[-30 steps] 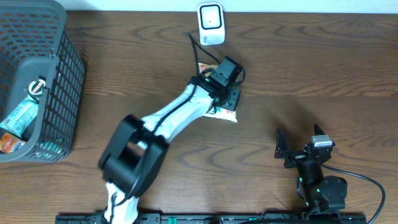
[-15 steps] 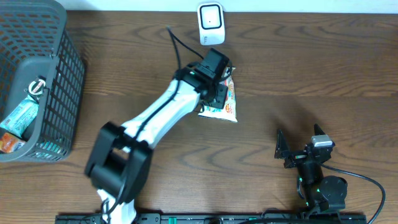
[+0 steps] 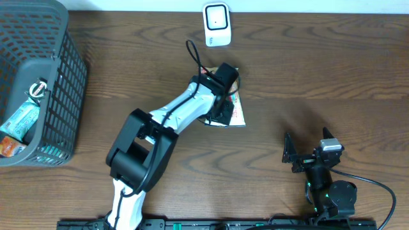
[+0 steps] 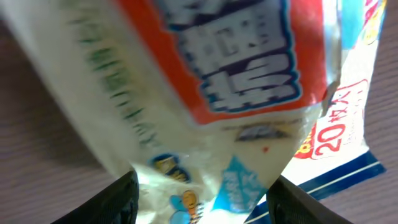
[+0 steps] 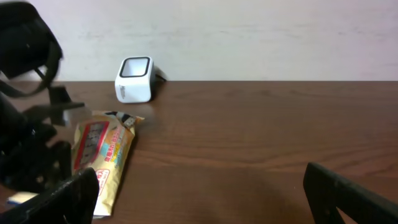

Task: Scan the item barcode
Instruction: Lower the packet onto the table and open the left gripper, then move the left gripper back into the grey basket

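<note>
- Dark wooden tabletop (image 3: 332,76) runs back to a pale wall.
- Snack packet (image 5: 102,158), printed red, yellow and white, lies on it with one end raised, in front of the white scanner (image 3: 216,24) and apart from it.
- Left fingers (image 4: 118,200) stand apart on either side of the packet; I cannot tell whether they press it.
- Right fingers (image 5: 348,193) are spread wide and hold nothing, well apart from the packet.
- Plastic basket (image 3: 61,76) holding other packets stands at the far left.

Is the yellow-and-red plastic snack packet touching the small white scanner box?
Apart. Right wrist view shows bare wooden table between snack packet and scanner box.
</note>
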`<state>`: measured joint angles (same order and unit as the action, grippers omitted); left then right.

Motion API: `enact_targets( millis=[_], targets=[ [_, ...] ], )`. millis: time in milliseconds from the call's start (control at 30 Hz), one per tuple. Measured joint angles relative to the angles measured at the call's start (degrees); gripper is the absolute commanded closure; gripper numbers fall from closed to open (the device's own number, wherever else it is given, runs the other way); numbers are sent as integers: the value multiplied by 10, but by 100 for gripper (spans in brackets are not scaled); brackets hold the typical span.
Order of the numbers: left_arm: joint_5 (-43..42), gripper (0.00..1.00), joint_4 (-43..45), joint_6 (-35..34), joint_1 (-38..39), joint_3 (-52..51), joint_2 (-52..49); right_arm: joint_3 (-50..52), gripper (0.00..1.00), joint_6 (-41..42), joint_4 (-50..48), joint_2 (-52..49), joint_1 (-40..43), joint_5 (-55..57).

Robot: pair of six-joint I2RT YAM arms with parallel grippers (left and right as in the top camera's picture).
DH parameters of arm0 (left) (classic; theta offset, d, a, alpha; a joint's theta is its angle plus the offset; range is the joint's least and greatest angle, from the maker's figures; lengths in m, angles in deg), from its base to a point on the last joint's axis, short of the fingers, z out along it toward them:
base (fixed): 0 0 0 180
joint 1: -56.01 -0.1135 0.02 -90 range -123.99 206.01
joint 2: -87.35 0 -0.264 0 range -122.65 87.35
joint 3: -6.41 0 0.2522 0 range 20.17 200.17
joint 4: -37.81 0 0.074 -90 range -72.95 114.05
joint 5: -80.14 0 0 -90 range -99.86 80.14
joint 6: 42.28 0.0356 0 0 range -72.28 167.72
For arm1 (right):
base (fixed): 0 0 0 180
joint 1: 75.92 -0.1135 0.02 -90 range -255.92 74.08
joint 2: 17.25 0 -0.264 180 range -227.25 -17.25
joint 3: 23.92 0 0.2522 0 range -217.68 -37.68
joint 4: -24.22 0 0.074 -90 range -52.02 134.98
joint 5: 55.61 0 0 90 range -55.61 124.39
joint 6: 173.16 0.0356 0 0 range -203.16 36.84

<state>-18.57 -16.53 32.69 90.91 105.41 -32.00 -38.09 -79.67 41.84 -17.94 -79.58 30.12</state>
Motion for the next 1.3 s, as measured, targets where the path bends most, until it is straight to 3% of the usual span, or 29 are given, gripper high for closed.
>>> enact_targets(
  millis=[133, 300, 533, 733, 900, 1100, 1133, 1300],
  targets=[
    [0, 36, 6, 0, -27, 1, 57, 0, 1, 0, 0, 0, 0, 0],
    [7, 36, 64, 5, -78, 14, 203, 0, 1, 0, 0, 0, 0, 0],
    [106, 34, 164, 16, -166, 26, 368, 0, 1, 0, 0, 0, 0, 0],
    [171, 34, 226, 47, -288, 28, 455, 0, 1, 0, 0, 0, 0, 0],
    [186, 33, 228, 63, -424, 28, 467, 0, 1, 0, 0, 0, 0, 0],
    [195, 32, 227, 66, -585, 28, 411, 0, 1, 0, 0, 0, 0, 0],
    [195, 22, 227, 67, -606, 28, 396, 0, 1, 0, 0, 0, 0, 0],
    [196, 20, 226, 89, -677, 28, 297, 0, 1, 0, 0, 0, 0, 0]
  ],
)
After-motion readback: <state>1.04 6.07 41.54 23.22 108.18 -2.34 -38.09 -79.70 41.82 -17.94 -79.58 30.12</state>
